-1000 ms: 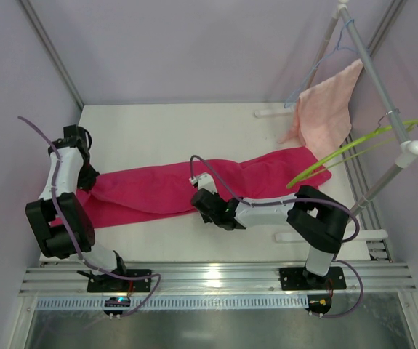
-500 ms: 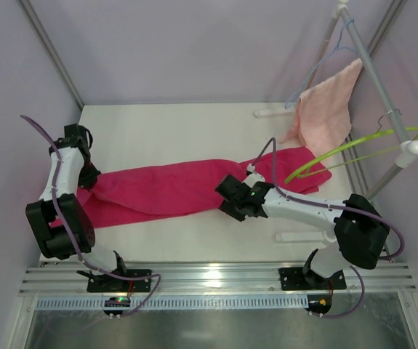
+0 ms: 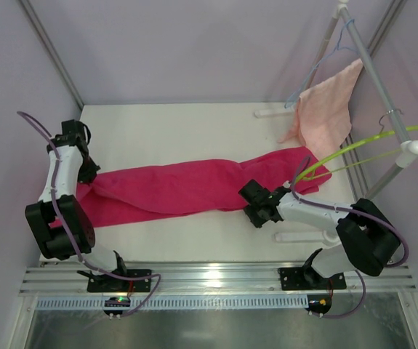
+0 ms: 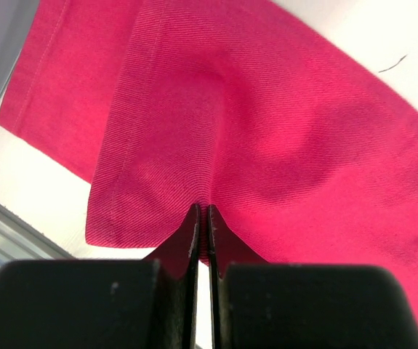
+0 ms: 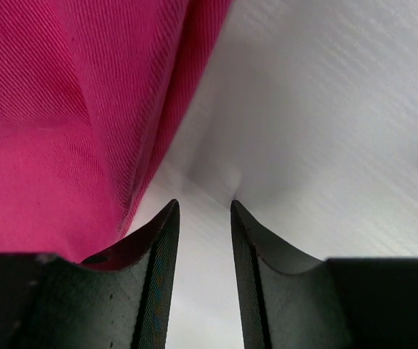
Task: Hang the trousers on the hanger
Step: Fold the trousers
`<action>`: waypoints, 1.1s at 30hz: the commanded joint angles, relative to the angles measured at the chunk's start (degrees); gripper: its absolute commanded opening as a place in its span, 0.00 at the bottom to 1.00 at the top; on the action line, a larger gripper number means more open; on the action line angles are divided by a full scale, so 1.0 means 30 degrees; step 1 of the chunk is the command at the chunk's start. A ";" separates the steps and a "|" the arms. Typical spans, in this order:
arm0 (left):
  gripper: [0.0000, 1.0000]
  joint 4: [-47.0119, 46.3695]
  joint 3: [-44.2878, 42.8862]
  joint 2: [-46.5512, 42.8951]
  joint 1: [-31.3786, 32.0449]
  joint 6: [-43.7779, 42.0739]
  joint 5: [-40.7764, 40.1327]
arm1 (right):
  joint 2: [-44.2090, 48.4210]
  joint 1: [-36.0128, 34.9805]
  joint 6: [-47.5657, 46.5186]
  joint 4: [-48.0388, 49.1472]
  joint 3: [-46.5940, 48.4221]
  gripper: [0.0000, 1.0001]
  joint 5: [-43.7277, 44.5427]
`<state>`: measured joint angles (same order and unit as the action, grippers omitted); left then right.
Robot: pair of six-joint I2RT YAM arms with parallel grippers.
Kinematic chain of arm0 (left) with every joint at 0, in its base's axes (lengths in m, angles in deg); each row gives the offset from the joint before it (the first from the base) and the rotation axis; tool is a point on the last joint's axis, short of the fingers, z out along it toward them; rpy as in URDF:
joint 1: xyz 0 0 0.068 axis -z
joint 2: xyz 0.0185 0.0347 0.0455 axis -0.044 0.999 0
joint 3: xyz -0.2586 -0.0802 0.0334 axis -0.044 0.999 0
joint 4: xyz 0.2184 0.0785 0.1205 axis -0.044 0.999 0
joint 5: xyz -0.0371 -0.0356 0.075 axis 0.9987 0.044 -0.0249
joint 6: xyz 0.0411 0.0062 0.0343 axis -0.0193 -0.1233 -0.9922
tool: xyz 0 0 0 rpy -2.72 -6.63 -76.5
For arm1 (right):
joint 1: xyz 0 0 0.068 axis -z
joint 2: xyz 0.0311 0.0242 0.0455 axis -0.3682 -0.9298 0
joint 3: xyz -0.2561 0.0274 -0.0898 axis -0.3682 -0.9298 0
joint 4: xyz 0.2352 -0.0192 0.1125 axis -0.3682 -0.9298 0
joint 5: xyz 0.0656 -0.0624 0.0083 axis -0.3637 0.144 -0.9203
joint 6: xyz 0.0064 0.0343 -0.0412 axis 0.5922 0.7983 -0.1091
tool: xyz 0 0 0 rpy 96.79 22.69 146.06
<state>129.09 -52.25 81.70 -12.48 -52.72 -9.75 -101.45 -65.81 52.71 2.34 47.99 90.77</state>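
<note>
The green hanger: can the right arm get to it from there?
Probably yes. The right gripper is open and empty at the trousers' edge. The hanger hangs low close by on its right, and nothing seems to stand between them.

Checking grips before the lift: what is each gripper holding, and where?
The left gripper pinches a fold of the magenta-pink fabric trousers near their hemmed end; the right gripper holds nothing.
</note>
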 commanded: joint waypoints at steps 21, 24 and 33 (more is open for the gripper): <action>0.00 -0.0617 -0.0465 -0.0857 0.0021 -0.0176 -0.0033 | -0.1494 0.0848 -0.0096 0.0590 0.2038 0.43 0.3015; 0.00 -0.0617 -0.0406 -0.0887 0.0050 -0.0148 -0.0004 | -0.1992 0.0878 0.0197 0.0122 0.2214 0.43 0.3131; 0.00 -0.0411 -0.0641 -0.0887 0.0021 -0.0118 -0.0063 | -0.3428 0.1112 0.0696 -0.0640 0.2302 0.29 0.4390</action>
<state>128.72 -52.53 81.46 -12.48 -52.74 -9.44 -109.45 -63.18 53.28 2.91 54.55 98.93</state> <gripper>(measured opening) 0.010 0.312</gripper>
